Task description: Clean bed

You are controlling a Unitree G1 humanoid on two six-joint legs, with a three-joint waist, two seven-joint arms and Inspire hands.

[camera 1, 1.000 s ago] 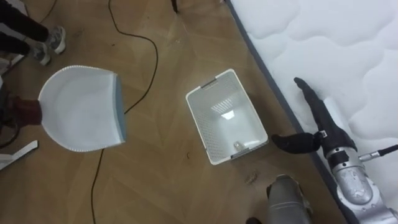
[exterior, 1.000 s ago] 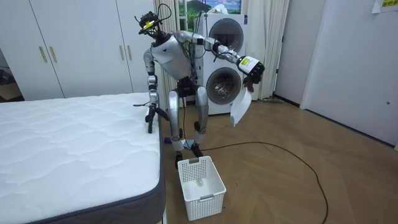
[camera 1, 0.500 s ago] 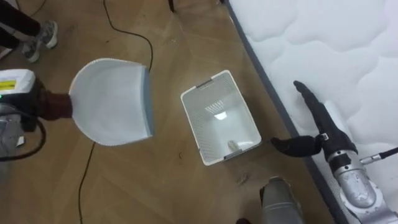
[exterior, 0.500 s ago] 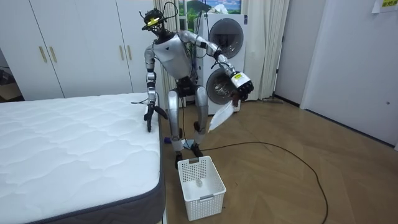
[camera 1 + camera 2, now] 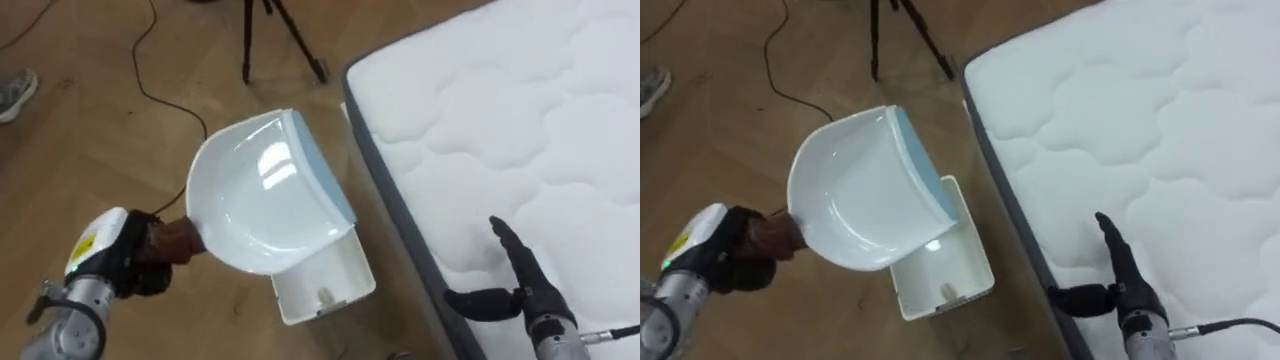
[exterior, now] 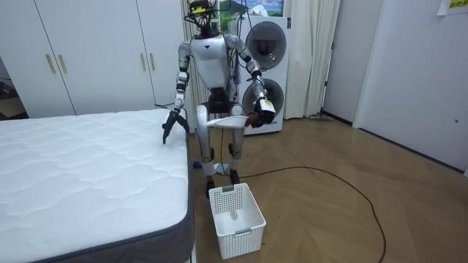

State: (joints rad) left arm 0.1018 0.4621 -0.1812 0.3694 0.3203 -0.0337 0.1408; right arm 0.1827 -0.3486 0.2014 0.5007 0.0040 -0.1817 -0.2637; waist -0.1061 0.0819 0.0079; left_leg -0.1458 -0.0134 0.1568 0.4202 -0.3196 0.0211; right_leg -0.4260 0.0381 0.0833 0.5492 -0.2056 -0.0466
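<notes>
My left hand (image 5: 125, 262) is shut on the brown handle of a white dustpan (image 5: 260, 195) with a pale blue lip. I hold it level above a white slatted basket (image 5: 325, 285) on the wood floor, covering most of the basket. A small pale object (image 5: 322, 296) lies in the basket. My right hand (image 5: 515, 285) is open, with its fingers straight over the edge of the white quilted mattress (image 5: 520, 120). In the room view I stand upright at the bed's corner, with the dustpan (image 6: 227, 122) before my hips and the basket (image 6: 235, 219) in front of my feet.
The mattress's grey side (image 5: 385, 190) runs next to the basket. Tripod legs (image 5: 280, 40) and a dark cable (image 5: 150, 70) lie on the floor behind. A person's shoe (image 5: 15, 92) shows at the left edge. Stacked washing machines (image 6: 267, 66) and wardrobes (image 6: 88, 51) line the wall.
My left arm has swung the dustpan from far out at my left side in to above the basket. I have straightened up, and the eye views have shifted toward the bed.
</notes>
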